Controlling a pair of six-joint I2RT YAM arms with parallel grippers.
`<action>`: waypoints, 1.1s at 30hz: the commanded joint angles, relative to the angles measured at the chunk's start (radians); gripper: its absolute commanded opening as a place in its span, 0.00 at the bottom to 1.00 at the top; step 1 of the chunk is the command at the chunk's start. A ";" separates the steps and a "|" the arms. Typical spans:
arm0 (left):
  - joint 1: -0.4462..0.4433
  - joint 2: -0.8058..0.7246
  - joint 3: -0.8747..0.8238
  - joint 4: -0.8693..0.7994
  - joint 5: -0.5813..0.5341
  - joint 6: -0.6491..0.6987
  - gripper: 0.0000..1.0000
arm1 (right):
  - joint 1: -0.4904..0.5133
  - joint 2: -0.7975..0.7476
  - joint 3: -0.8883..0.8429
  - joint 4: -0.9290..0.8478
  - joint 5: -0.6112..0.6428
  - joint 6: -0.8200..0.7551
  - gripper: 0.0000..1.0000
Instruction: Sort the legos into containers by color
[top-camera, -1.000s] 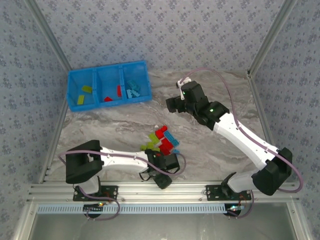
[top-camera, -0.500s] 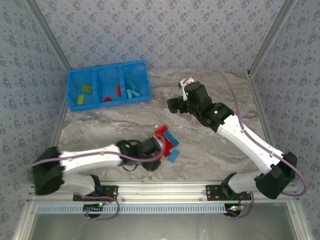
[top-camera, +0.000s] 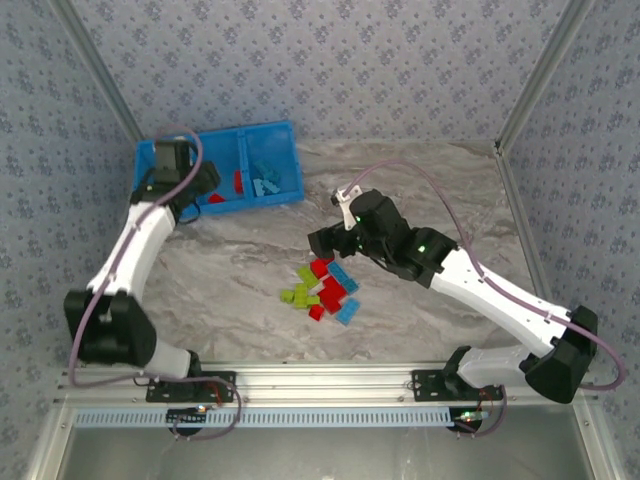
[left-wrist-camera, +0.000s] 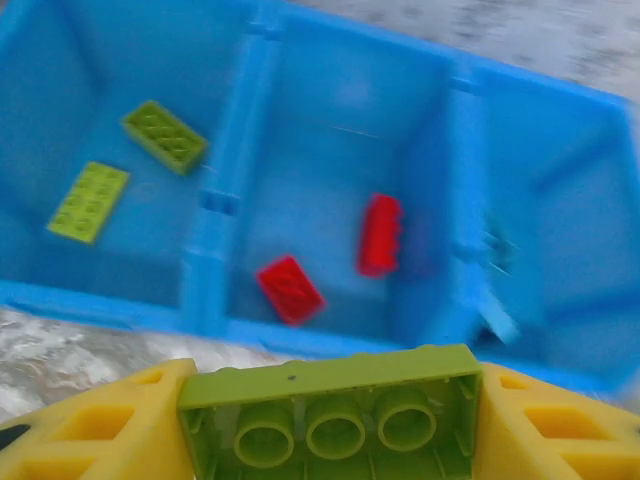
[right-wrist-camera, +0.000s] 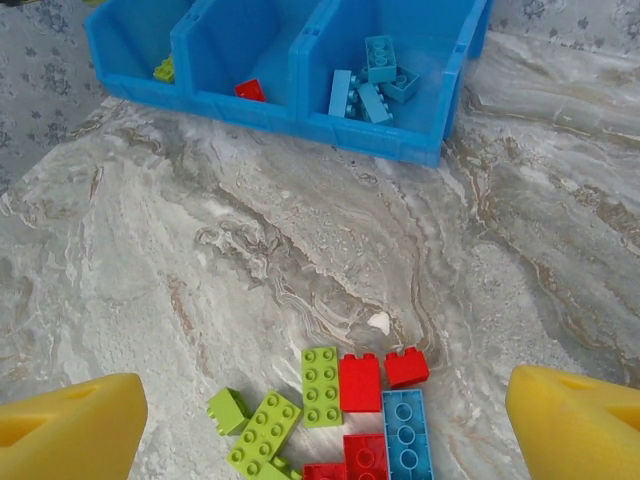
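Observation:
My left gripper (left-wrist-camera: 330, 425) is shut on a lime green brick (left-wrist-camera: 330, 400), held underside up over the near wall of the blue bin (left-wrist-camera: 330, 345). In the bin the left compartment holds two green bricks (left-wrist-camera: 165, 135), the middle two red bricks (left-wrist-camera: 290, 290), and the right some light blue bricks (right-wrist-camera: 365, 85). From above, the left gripper (top-camera: 195, 185) sits over the bin's left end (top-camera: 285, 130). My right gripper (top-camera: 322, 240) hangs open above the loose pile of legos (top-camera: 322, 290); its yellow fingers (right-wrist-camera: 70, 430) flank green (right-wrist-camera: 320, 385), red (right-wrist-camera: 360, 382) and blue (right-wrist-camera: 405, 435) bricks.
The bricks lie on a marbled grey table (top-camera: 220, 260) enclosed by patterned walls. A small white chip (right-wrist-camera: 379, 321) lies just beyond the pile. The right arm's forearm (top-camera: 480, 290) crosses the table's right half.
The left arm swung from the pile at the front up to the bin at the back left, carrying the green brick. The right gripper moved left and nearer, over the pile.

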 joint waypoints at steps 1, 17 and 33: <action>0.112 0.138 0.125 0.014 -0.008 -0.065 0.51 | 0.015 -0.002 0.000 -0.034 0.025 0.025 0.95; 0.229 0.204 0.281 -0.070 0.225 -0.110 0.90 | 0.000 0.091 -0.023 -0.022 0.044 0.072 0.96; -0.475 -0.587 -0.393 -0.166 0.085 0.043 0.91 | -0.030 0.421 -0.024 -0.038 -0.078 0.102 0.67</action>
